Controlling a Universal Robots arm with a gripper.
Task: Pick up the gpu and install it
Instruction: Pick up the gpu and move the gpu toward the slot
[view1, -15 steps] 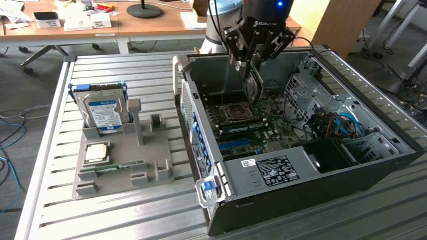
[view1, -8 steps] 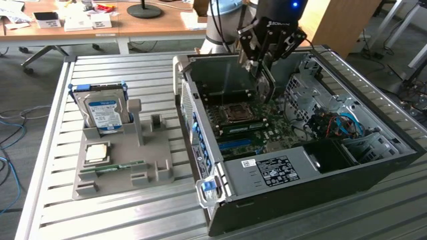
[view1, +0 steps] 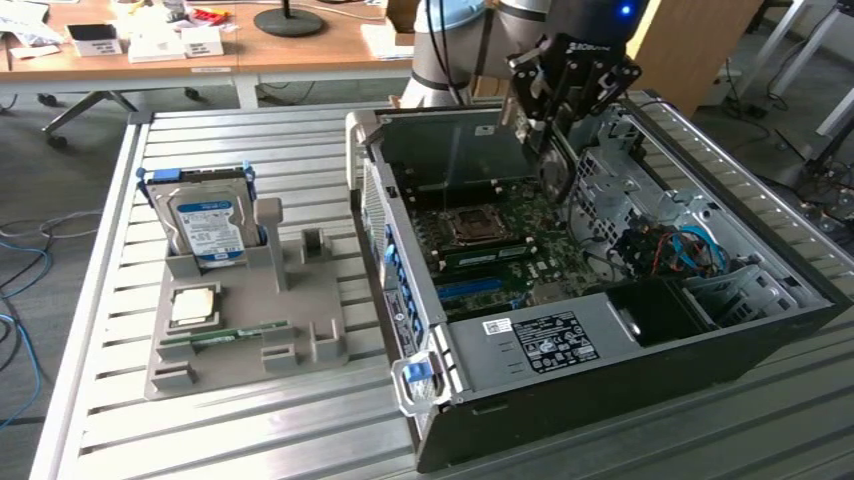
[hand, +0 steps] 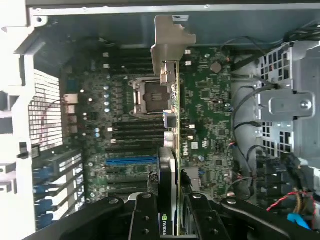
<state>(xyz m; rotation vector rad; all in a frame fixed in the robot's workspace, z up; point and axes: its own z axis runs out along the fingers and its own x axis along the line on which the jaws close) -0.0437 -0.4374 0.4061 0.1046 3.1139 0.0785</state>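
Around everything, a workroom with a grey floor (view1: 54, 180). Along the back, wooden desks (view1: 307, 50) strewn with small boxes and papers. At the exterior view's left, loose cables (view1: 20, 250) trailing over the floor.

In front of the desks, a slatted metal table (view1: 267, 440), pale grey, carrying all the work.

On the table toward the exterior view's right, a black computer case (view1: 747, 350) lying on its side with the panel off, green motherboard (view1: 534, 260) exposed.

Beside the case on the exterior view's left, apart from it, a grey moulded tray (view1: 234, 375). Holding an upright hard drive (view1: 211, 225) with a blue-white label, a square processor chip (view1: 195, 305) and a narrow memory stick (view1: 240, 332) lying flat.

Behind the case, the pale arm (view1: 447, 50), reaching over the case's far end. Hanging from it above the open case, the black gripper (view1: 567, 85).

Clamped between the two black fingers (hand: 145, 220), the gpu (hand: 172, 140). Seen edge-on in the wrist view, green board on one side, dark cooler on the other. Held over the motherboard, crossing one side of the processor socket (hand: 150, 97).

At the card's far end, the silvery bracket (hand: 167, 45), near the case wall. Not touching a slot.
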